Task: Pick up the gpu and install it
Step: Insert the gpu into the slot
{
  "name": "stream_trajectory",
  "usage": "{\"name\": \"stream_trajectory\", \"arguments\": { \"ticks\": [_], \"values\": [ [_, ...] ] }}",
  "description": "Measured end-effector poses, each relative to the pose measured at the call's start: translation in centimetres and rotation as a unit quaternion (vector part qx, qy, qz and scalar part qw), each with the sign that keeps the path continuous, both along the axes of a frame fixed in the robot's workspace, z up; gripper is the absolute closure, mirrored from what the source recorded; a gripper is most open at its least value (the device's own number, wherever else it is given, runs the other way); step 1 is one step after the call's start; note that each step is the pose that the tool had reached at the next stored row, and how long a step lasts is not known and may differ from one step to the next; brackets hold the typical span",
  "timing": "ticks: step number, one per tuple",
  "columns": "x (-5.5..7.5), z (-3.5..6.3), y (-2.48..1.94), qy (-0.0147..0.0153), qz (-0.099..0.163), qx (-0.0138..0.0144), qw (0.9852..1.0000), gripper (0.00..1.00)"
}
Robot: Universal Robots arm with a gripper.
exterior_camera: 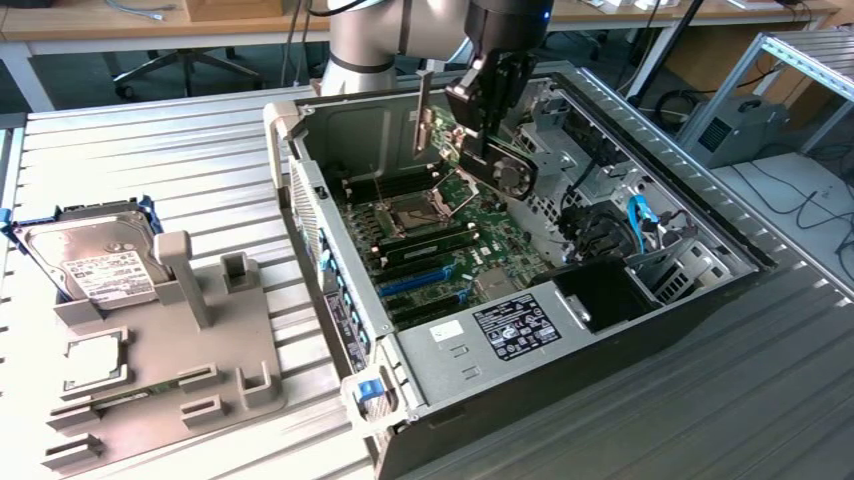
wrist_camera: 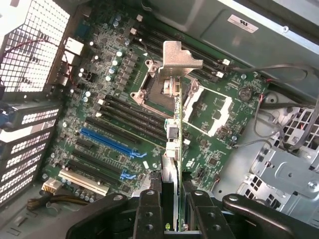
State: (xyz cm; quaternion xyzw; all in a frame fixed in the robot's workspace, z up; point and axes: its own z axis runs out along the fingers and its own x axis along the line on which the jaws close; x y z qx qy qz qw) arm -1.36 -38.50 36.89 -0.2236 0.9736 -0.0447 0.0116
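Ribbed metal tabletop (exterior_camera: 174, 170) carried an open computer case (exterior_camera: 300, 170) lying on its side, with desks along the back of the room. From where I stood, the arm (exterior_camera: 360, 40) reached down over the case, and its jaws were closed narrowly on the gpu (wrist_camera: 173, 134), one pressed to each flat face, gripping it near the middle of its length.

The card stood on edge, its long axis about level. It ran straight out from the jaws to the silvery bracket (exterior_camera: 423, 108), which stood upright at the far end with its bent tab on top. That bracket end pointed towards the case's back wall, beyond the jaws.

Below the jaws lay the motherboard (wrist_camera: 114, 99), and the card hung above it, clear of the slots. The processor socket (wrist_camera: 157, 82) sat under the bracket end. A long blue slot (wrist_camera: 107, 142) lay lower down and off to one side of the jaws.

Well away from the jaws, outside the case, a hard drive (exterior_camera: 94, 255) sat in a grey holder (exterior_camera: 174, 350) on the tabletop.
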Motion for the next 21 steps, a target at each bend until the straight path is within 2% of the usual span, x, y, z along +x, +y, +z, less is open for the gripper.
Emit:
{"name": "stream_trajectory", "arguments": {
  "ticks": [7, 21],
  "values": [
    [0.00, 0.00, 0.00, 0.0000, 0.016, -0.0001, 0.9999, 0.74],
    [0.00, 0.00, 0.00, 0.0000, 0.052, -0.0001, 0.9987, 0.74]
  ]
}}
